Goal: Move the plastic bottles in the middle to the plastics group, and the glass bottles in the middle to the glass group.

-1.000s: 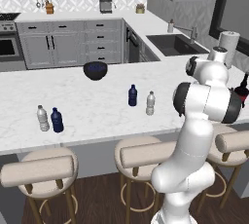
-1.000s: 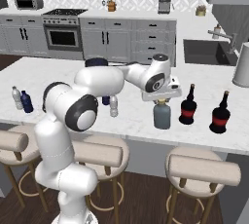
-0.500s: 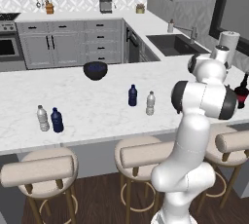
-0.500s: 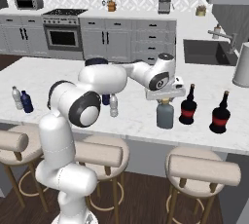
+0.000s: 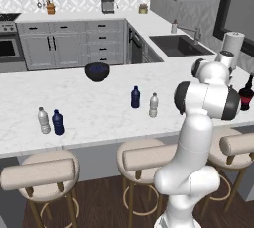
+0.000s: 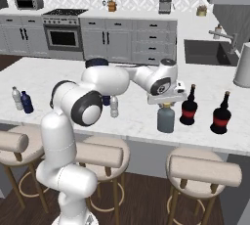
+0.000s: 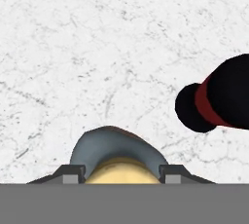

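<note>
Two dark red-labelled bottles [image 6: 189,105] stand right of centre on my tabletop [image 6: 58,75]. My gripper [image 6: 166,102] clasps the tan cap of the grey-blue bottle [image 6: 166,118] (standing just left of them), lower centre in the hand view.

A white robot arm reached across a marble counter [image 6: 136,121], its gripper [image 6: 166,102] set down over the neck of a grey-blue bottle [image 6: 166,119] standing near the front edge. Just to the right stood two dark bottles with red labels [image 6: 189,106] [image 6: 221,115]. Behind the arm stood a small clear bottle [image 6: 114,106]. At the far left stood a clear bottle [image 6: 16,98] and a dark blue bottle [image 6: 26,102], side by side.
</note>
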Controlling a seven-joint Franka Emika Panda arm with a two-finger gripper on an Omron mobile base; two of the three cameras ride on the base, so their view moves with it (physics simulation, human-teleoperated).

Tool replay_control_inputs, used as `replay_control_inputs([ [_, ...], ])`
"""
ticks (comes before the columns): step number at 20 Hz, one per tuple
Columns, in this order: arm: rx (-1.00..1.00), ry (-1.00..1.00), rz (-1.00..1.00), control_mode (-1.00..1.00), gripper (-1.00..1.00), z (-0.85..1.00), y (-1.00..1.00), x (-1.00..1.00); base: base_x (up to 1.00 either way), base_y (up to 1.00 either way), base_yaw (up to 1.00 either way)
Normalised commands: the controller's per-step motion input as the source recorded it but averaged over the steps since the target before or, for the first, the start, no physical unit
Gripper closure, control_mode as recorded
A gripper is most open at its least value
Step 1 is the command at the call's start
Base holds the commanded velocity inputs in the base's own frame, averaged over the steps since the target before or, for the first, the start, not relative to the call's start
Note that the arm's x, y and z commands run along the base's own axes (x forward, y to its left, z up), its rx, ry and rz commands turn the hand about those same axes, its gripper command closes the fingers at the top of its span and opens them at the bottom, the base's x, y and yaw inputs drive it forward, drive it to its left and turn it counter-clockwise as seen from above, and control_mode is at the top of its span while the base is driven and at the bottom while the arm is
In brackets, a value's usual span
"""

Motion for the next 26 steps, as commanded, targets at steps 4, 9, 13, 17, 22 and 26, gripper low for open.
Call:
replay_control_inputs([
  [4, 0.00, -0.04, 0.00, -1.00, 1.00, -0.24, 0.00, 0.00, 0.00, 0.00, 0.00],
  [9, 0.00, -0.03, 0.00, -1.00, 1.00, 0.00, 0.00, 0.04, 0.00, 0.00, 0.00],
  [13, 0.00, 0.00, 0.00, -1.00, 1.00, 0.00, 0.00, 0.12, 0.00, 0.00, 0.00],
  [17, 0.00, 0.00, 0.00, -1.00, 1.00, 0.00, 0.02, 0.30, 0.00, 0.00, 0.00],
  [22, 0.00, 0.00, 0.00, -1.00, -1.00, 0.00, 0.00, 0.07, 0.00, 0.00, 0.00],
  [26, 0.00, 0.00, 0.00, -1.00, -1.00, 0.00, 0.00, 0.00, 0.00, 0.00, 0.00],
])
